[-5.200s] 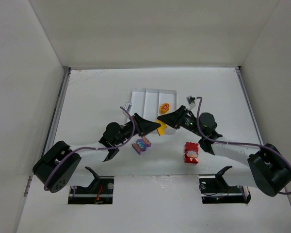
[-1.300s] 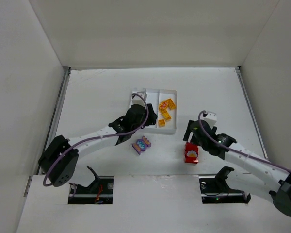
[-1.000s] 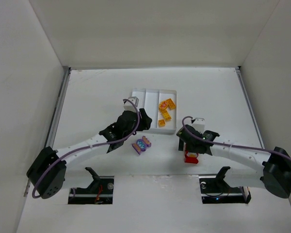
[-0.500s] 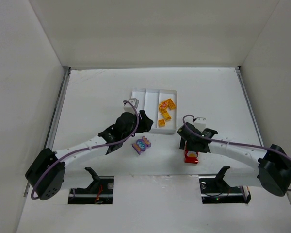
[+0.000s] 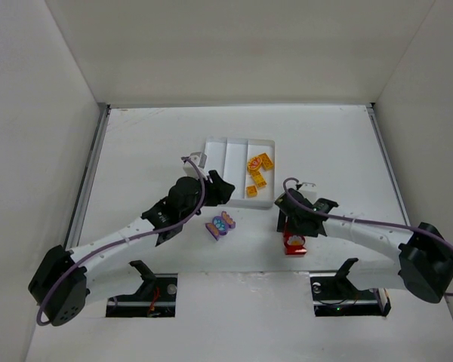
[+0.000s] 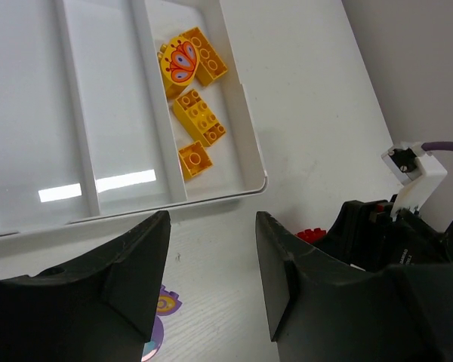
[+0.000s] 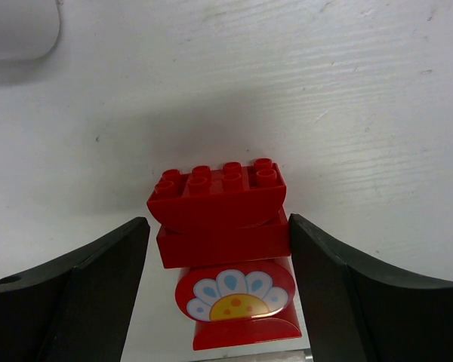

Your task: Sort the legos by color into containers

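tray [image 5: 215,154]: white, shallow, three long compartments side by side, mid-table beyond both grippers.
yellow bricks [image 6: 200,117]: four, all in the right compartment, in a loose row along it. Far pair touching, one of them with a round printed face. Smallest one nearest the tray's near wall.
purple bricks [image 5: 220,223]: on the table [image 5: 151,143], outside the tray, just in front of its near edge. Printed faces up. Only a sliver visible at the bottom of the left wrist view.
red stack [image 7: 220,219]: on the table, right of the tray's near-right corner and apart from it. Studded brick on top, flower-print piece under it.
left gripper [image 6: 211,241]: over the tray's near edge, close to the purple bricks but not touching them. Fingers moderately apart, nothing between them.
right gripper [image 7: 219,256]: down around the red stack, one finger on each side.
right fingers [image 7: 328,294]: set wide, around the stack with a clear gap on one side. Closing, not yet clamped.
arms: both reaching inward from the near edge, grippers well apart, purple bricks between them.
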